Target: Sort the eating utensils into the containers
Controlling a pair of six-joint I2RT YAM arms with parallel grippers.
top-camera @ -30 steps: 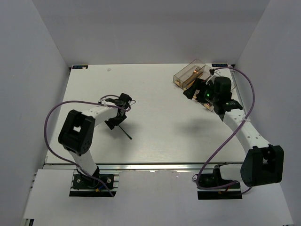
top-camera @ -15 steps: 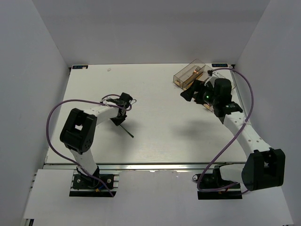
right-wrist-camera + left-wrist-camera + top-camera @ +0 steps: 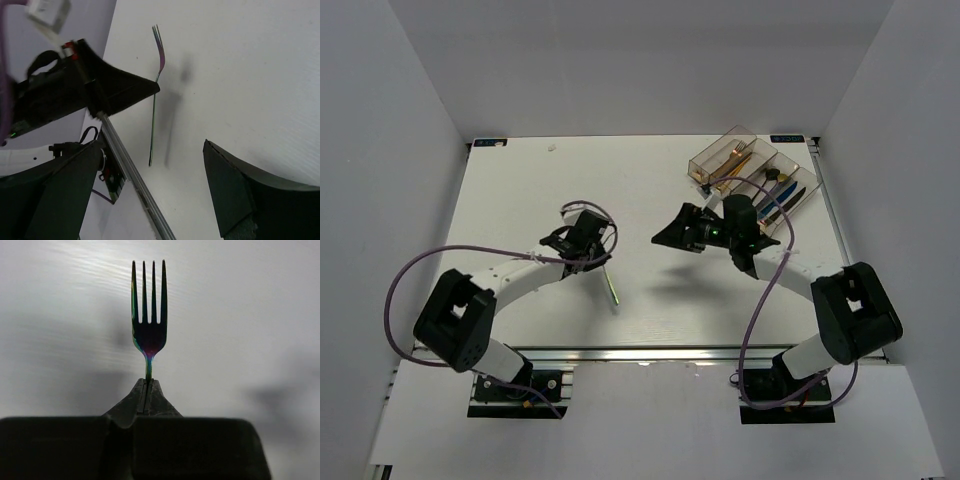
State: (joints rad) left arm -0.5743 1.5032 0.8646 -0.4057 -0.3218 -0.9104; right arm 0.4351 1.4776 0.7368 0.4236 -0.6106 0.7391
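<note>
An iridescent teal-purple fork [image 3: 148,315] stands tines-up in the left wrist view. My left gripper [image 3: 146,384] is shut on its neck, and the handle is hidden behind the fingers. From above, the fork [image 3: 612,290] hangs slanted below the left gripper [image 3: 601,262], over the table's middle front. In the right wrist view the fork [image 3: 155,115] hangs off the table and casts a shadow beside it. My right gripper [image 3: 670,233] is open and empty at the table's centre, facing the fork. The containers [image 3: 752,170] sit at the back right, holding gold and dark-blue utensils.
The aluminium rail [image 3: 131,170] along the table's near edge runs close under the fork's handle end. Purple cables [image 3: 410,270] loop from both arms. White walls close in the table on the left, right and back.
The left gripper closed on the fork, lifted it and carried it right. The right arm swung left from over the containers to the table's centre, uncovering them.
</note>
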